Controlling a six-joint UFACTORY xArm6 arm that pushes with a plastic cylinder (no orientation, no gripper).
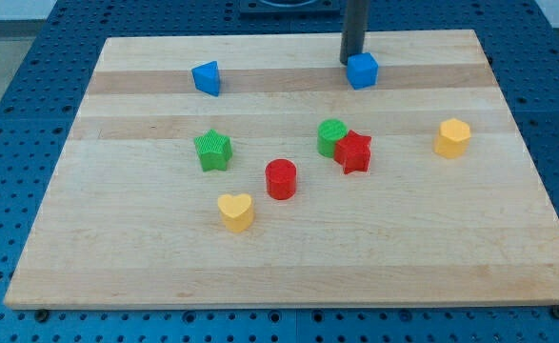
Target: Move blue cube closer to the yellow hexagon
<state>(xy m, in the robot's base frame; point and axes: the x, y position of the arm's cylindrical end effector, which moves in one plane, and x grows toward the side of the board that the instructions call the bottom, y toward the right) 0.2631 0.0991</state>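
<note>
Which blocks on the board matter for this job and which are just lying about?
In the job: blue cube, with my tip at its upper left; yellow hexagon.
Lying about: blue block, green star, green block, red star, red cylinder, yellow heart.

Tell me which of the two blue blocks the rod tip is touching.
The blue cube near the view's top, right of centre: my tip sits against its upper-left edge. The other blue block, a wedge-like shape, lies apart to the view's left.

Single view only: looks down at a slant from the near edge of the wooden board point(289, 276), facing far, whole board framed, moderately close.
</note>
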